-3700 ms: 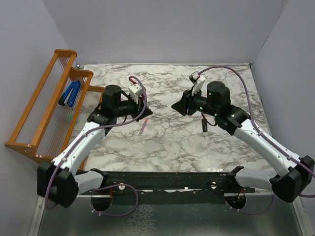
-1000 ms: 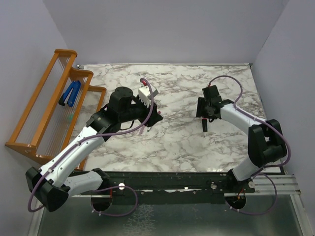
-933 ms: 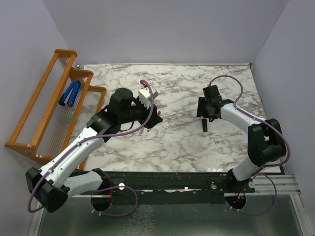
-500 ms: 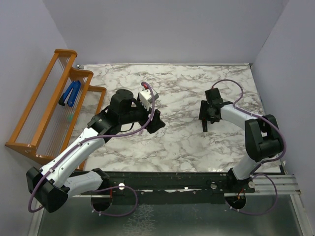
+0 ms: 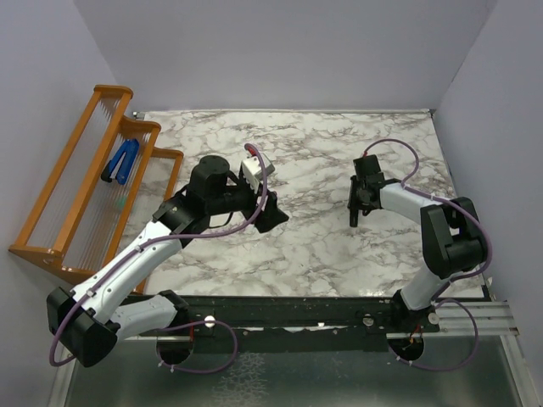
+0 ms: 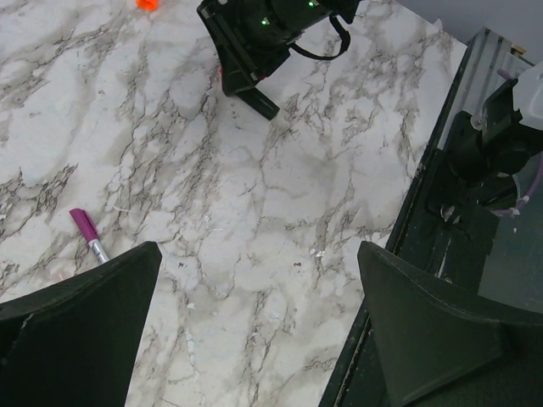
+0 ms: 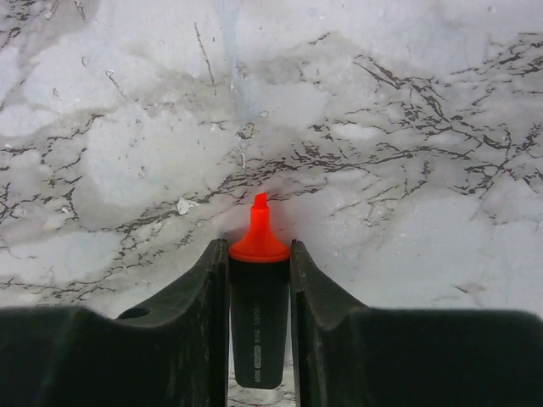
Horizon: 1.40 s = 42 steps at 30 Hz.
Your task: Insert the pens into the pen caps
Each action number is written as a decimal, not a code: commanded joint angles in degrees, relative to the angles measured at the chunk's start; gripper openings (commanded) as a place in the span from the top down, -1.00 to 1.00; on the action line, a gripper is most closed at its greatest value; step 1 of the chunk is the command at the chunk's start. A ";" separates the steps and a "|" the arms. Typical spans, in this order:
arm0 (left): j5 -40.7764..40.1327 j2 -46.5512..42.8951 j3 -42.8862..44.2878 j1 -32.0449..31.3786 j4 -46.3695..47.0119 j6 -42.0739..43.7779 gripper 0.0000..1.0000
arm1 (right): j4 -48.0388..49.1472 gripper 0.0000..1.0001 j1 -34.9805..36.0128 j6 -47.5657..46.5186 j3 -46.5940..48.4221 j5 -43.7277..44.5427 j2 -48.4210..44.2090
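Observation:
In the right wrist view my right gripper (image 7: 259,254) is shut on the black marker (image 7: 259,326), both fingers pressed against its barrel. Its orange-red tip (image 7: 258,231) points at the marble just past the fingertips. From above, this gripper (image 5: 354,206) sits low at the table's right with the marker (image 5: 354,220) under it. My left gripper (image 6: 259,254) is open and holds nothing; it hovers mid-table (image 5: 273,214). A magenta-purple cap (image 6: 82,224) sits on a thin grey pen end beside the left finger (image 6: 76,331). An orange cap (image 6: 147,3) lies at the far edge.
A wooden rack (image 5: 81,182) stands off the table's left edge with a blue clip-shaped object (image 5: 121,161) on it. The black front rail (image 5: 297,309) and both arm bases run along the near edge. Grey walls close in the back and sides.
My left gripper has opened wide and shifted a little right. My right gripper has dropped onto the black marker and closed its fingers on it.

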 commanded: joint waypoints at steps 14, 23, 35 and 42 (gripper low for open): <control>17.09 -0.01 -19.66 -0.22 36.82 -18.13 -0.87 | -1.20 0.99 -0.21 -0.12 0.69 -7.84 -11.23; 11.07 9.24 -17.61 -0.67 38.02 -18.20 -0.63 | -4.70 0.99 1.56 4.06 5.52 -10.49 -24.20; 1.06 23.17 -7.89 -4.99 46.69 -23.55 -0.45 | -6.09 0.99 14.45 8.24 8.70 -5.15 -25.92; -0.41 26.33 -4.88 -6.03 48.05 -25.55 -0.40 | -4.98 0.99 16.52 9.17 8.10 -4.12 -25.83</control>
